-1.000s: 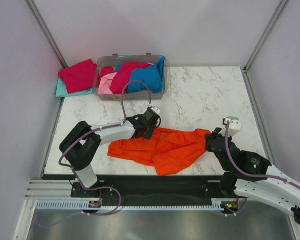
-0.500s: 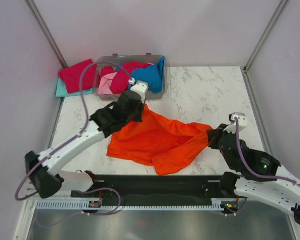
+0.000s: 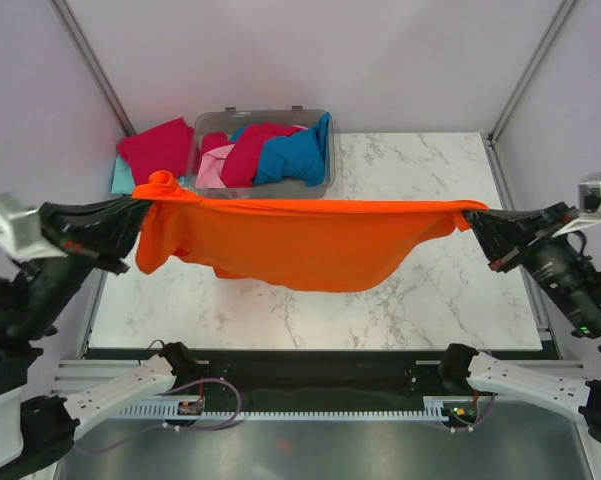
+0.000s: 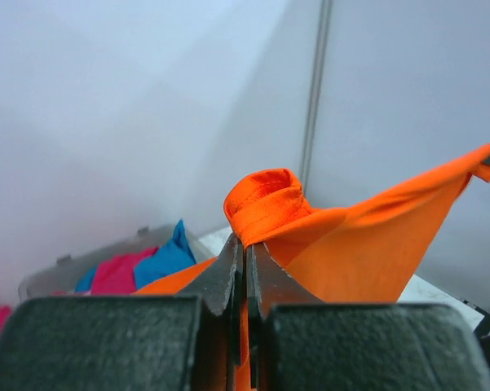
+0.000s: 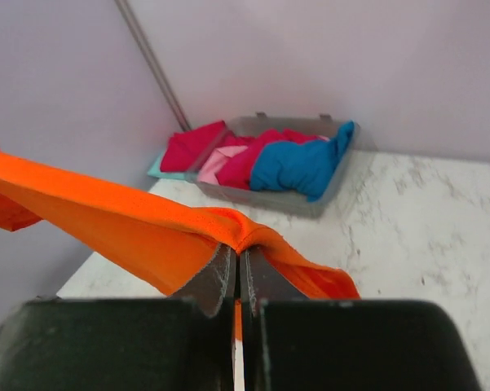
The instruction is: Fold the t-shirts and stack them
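Observation:
The bright orange t-shirt [image 3: 300,240] hangs stretched in the air between my two grippers, well above the marble table [image 3: 430,190]. My left gripper [image 3: 140,205] is shut on its left end, where a bunched hem [image 4: 265,199] sticks up past the jaws. My right gripper [image 3: 472,215] is shut on its right end [image 5: 236,232]. Crimson red [image 3: 250,150], blue [image 3: 295,155] and pink [image 3: 212,172] shirts lie in the grey bin [image 3: 265,187]. Another crimson shirt [image 3: 155,150] lies on a teal one [image 3: 125,180] left of the bin.
The bin stands at the table's back left; it also shows in the right wrist view [image 5: 310,199]. Pale walls with metal corner posts [image 3: 95,65] close the cell on three sides. Both arms reach high at the sides.
Both grippers have lifted and moved far apart, left to the far left, right to the far right. The orange shirt has come off the table and is now pulled taut in the air.

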{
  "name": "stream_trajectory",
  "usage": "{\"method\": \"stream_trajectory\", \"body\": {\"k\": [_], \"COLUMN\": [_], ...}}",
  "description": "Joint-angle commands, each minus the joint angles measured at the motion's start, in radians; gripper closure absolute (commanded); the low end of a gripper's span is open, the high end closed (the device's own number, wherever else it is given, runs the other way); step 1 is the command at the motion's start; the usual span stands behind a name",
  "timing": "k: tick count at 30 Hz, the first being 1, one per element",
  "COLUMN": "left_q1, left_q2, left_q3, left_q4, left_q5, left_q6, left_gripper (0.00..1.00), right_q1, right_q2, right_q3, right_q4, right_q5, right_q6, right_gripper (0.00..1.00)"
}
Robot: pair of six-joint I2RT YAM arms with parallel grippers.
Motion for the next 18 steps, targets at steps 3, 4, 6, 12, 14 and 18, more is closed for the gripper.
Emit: {"method": "stream_trajectory", "body": {"k": [3,4,6,12,14,18], "left_q1": [0.0,0.0,0.002,0.011,0.011,0.011], "left_q2": [-0.047,-0.065,-0.076,-0.024,0.043,0.205], "left_q3": [0.07,0.073,0.073,0.078,0.092,0.044], "left_q4": [0.027,0.025,0.025,0.005,-0.04,-0.103], "left_q5": [0.16,0.171,0.221,0.267,0.258,0.194], "left_q6": [0.141,0.142,0.134,0.101,0.092,0.117], "left_gripper": [0.98,0.98,0.98,0.98,0.98,0.98], "right_q1": [-0.048,-0.062,-0.115,-0.257,-0.264,-0.263], "right_q2": [0.02,0.017,-0.001,-0.055,-0.02,0.103], "right_q3": [0.209,0.22,0.225,0.124,0.105,0.0], "right_q4": [-0.011,-0.011,-0.007,0.012,-0.065,-0.264], "right_q5": [-0.22,-0.234,-0.254,-0.13,0.012,0.425], "right_q6": [-0.191,-0.195,-0.2,-0.108,-0.044,0.153], "right_gripper": [1.0,1.0,1.0,1.0,1.0,1.0]}}
